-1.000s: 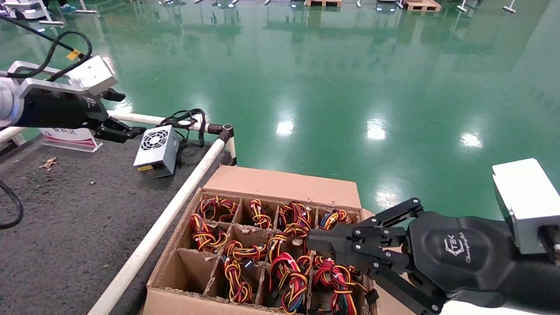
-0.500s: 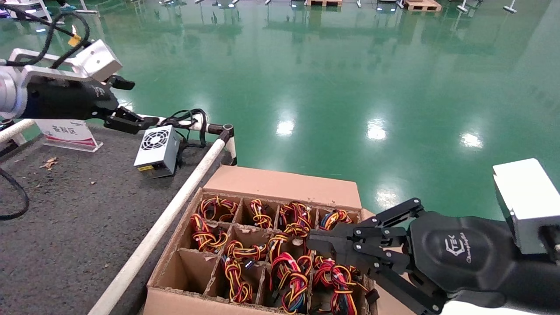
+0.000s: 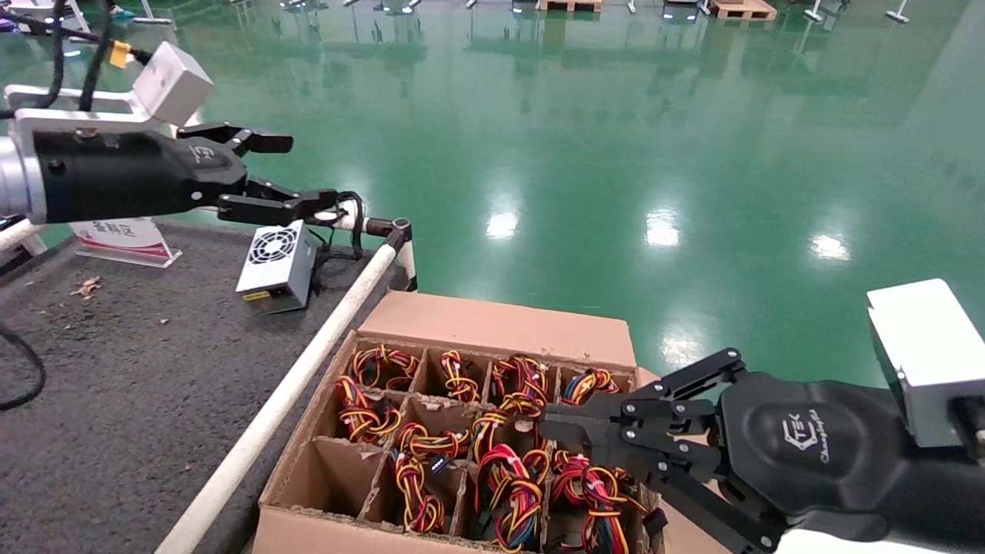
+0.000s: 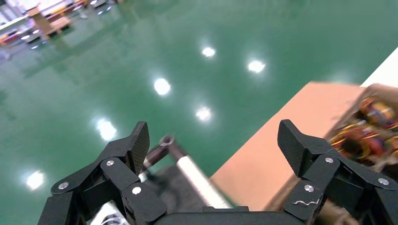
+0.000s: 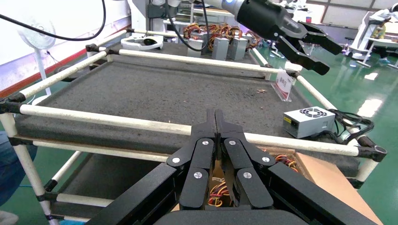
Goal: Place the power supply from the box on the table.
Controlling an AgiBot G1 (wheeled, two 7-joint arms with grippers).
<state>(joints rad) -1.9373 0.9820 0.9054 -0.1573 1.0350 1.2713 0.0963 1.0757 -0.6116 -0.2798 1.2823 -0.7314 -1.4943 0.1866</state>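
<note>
The power supply, a light-grey metal unit with a round fan grille and black cables, rests on the table near its far corner, with nothing gripping it. It also shows in the right wrist view. My left gripper hovers open and empty above it, pointing toward the floor beyond the rail; its jaws stand wide apart in the left wrist view. The box sits beside the table, its cells holding red-yellow cable bundles. My right gripper hangs shut and empty over the box's right side.
White pipe rails with black joints edge the table between the power supply and the box. A small sign stands at the table's far left. Glossy green floor lies beyond. More units stand at the table's far end.
My left gripper has risen from beside the power supply and swung right, over the unit and the corner rail. The power supply stays put on the table. The right arm has not moved.
</note>
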